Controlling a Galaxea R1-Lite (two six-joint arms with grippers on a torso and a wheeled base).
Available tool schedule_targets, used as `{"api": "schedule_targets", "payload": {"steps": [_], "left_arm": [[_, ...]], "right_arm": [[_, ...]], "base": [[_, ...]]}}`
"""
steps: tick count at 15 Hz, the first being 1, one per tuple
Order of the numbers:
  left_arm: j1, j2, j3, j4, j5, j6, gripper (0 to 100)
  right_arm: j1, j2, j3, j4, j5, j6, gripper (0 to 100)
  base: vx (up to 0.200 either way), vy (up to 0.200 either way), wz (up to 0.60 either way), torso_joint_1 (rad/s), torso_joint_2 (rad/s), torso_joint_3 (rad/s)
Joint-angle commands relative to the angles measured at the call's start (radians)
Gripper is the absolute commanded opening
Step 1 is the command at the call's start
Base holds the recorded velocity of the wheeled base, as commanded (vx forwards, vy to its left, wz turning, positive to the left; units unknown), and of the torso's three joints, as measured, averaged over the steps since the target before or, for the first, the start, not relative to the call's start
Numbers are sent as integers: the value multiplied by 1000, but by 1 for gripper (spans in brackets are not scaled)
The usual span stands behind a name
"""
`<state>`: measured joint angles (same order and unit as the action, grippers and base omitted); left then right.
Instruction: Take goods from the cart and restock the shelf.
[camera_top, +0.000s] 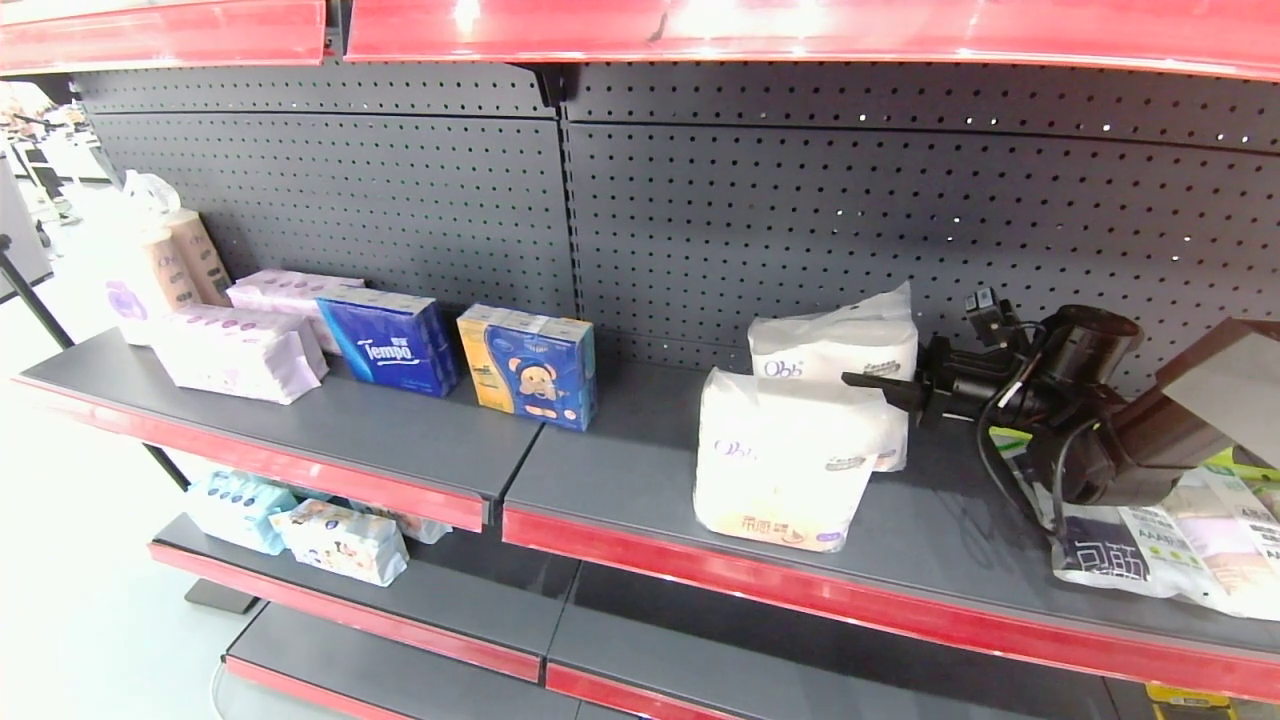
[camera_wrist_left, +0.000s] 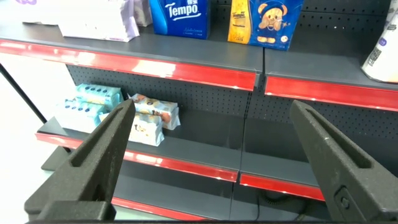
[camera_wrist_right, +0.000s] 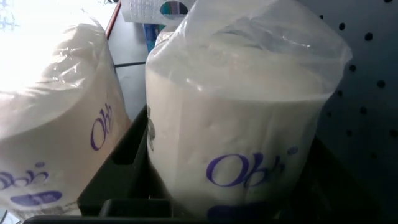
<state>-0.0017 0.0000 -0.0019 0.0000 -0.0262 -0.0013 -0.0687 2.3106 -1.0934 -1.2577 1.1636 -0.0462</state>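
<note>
Behind the front pack (camera_top: 780, 470), my right gripper (camera_top: 882, 390) clamped the rear pack (camera_top: 835, 345), which I judged needed seating flat before release.

White brand lettering stands on the blue tissue pack (camera_top: 392, 340). Purple script marks the front toilet-roll pack (camera_top: 780, 460) and the rear toilet-roll pack (camera_top: 835, 345). Dark characters stand on the flat bag (camera_top: 1130, 545).

Shelf (camera_top: 420, 430), upper board. Left section: tissue packs (camera_top: 240, 350) at the far left, two tissue boxes (camera_top: 530, 365) to their right. Right section: front roll pack (camera_top: 780, 460) near the edge, rear roll pack (camera_top: 835, 345) just behind it, flat bags (camera_top: 1150, 540) at the far right. Lower board (camera_top: 470, 600): wipe packs (camera_top: 340, 540) at left.
</note>
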Motion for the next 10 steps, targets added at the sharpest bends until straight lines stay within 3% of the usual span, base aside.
{"api": "schedule_targets", "payload": {"steps": [1, 5, 10], "left_arm": [[0, 0, -1, 0, 0, 0, 100], [0, 0, 0, 0, 0, 0, 100], [0, 0, 0, 0, 0, 0, 100]], "right_arm": [[-11, 3, 0, 1, 13, 0, 0], [-46, 3, 27, 3, 100, 2, 0], [-49, 12, 40, 3, 110, -49, 0]], "base": [[0, 0, 0, 0, 0, 0], [0, 0, 0, 0, 0, 0], [0, 0, 0, 0, 0, 0]]}}
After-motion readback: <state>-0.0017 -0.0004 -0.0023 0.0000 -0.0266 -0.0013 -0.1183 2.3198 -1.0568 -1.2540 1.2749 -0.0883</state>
